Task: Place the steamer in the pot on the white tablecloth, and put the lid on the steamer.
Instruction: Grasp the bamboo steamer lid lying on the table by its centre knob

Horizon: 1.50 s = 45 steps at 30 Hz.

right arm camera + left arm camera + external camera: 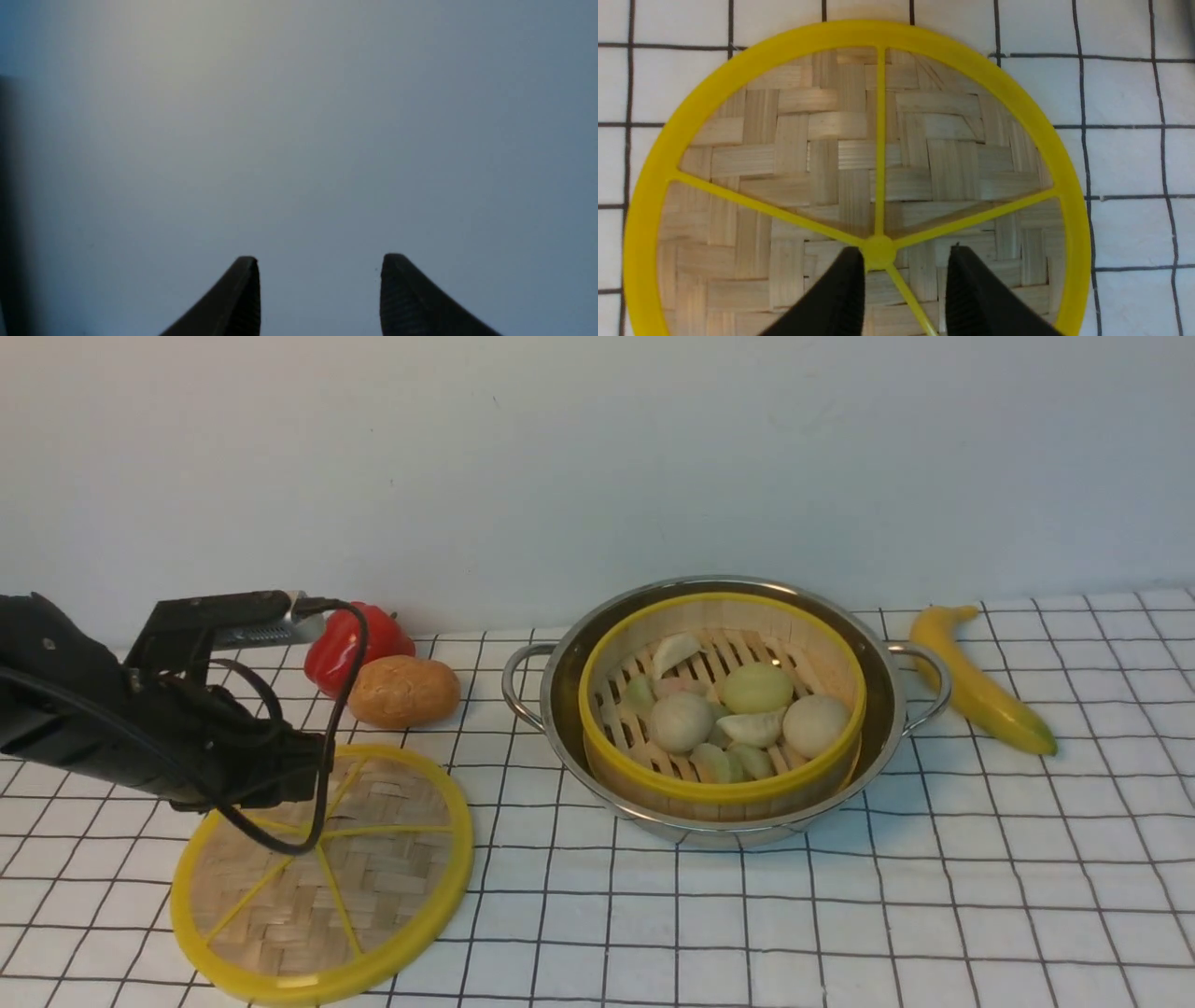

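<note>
The steamer, a bamboo basket with a yellow rim, sits inside the steel pot on the white tablecloth and holds several pale buns and dumplings. The lid lies flat on the cloth at the front left. My left gripper is over the lid. In the left wrist view it is open, and the lid's centre knob lies between the fingers, close to one of them. The woven lid fills that view. My right gripper is open and empty against a blank wall, out of the front view.
A red pepper and a brown bread roll lie behind the lid, left of the pot. A banana lies right of the pot. A pale wall stands close behind the table.
</note>
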### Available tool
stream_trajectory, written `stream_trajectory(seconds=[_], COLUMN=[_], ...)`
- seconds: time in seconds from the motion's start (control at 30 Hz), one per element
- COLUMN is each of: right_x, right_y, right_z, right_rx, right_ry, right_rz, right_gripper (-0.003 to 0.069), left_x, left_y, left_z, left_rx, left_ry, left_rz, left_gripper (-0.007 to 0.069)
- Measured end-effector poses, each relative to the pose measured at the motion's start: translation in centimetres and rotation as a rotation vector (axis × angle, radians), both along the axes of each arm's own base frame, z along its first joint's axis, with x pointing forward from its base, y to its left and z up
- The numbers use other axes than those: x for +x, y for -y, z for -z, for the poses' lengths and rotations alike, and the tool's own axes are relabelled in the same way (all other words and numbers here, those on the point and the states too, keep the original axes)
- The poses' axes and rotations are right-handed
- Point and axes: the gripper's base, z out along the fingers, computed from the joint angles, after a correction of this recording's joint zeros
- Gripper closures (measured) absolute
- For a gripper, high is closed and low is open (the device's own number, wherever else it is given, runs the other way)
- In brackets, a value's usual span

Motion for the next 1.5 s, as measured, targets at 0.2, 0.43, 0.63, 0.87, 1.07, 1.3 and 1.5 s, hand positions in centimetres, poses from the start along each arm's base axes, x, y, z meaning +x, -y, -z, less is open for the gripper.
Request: stream_trajectory(seconds=[0.2,0.43,0.63,0.87,1.07,1.3,1.5], right_x=[-1.0,-1.3,-1.3,-1.3,-1.3,-1.3,-1.3], right_y=[0.2,0.2,0.1,0.1,0.1,0.1,0.1], right_z=[5.0,6.1,6.1,6.1,6.1,6.1,6.1], right_rx=[-0.039,-0.043,-0.038,-0.036,-0.036,-0.036,-0.036], right_ry=[-0.137,-0.162,-0.164,-0.164,-0.164,-0.164,-0.164], right_rz=[-0.002,-0.009,-0.023,-0.026,-0.026,-0.026,-0.026], right_gripper=[0.0294,0.0294,0.0294,0.0294,0.0294,0.0294,0.0294], left_x=[0.6,0.9,1.2,1.5,1.7,1.7,2.0], left_y=[-0.2,-0.2,-0.2,-0.2,-0.2,-0.2,-0.5], left_z=[1.1,2.1,3.6,4.1,5.2,5.0,2.5], left_rx=[0.020,0.023,0.021,0.012,0.006,0.004,0.067], left_ry=[-0.031,-0.057,-0.100,-0.095,-0.127,-0.121,-0.091], left_rz=[0.014,0.015,0.015,-0.002,-0.006,-0.004,0.063], left_gripper=[0.0382,0.0382,0.0382,0.0382,0.0433,0.0501,0.0501])
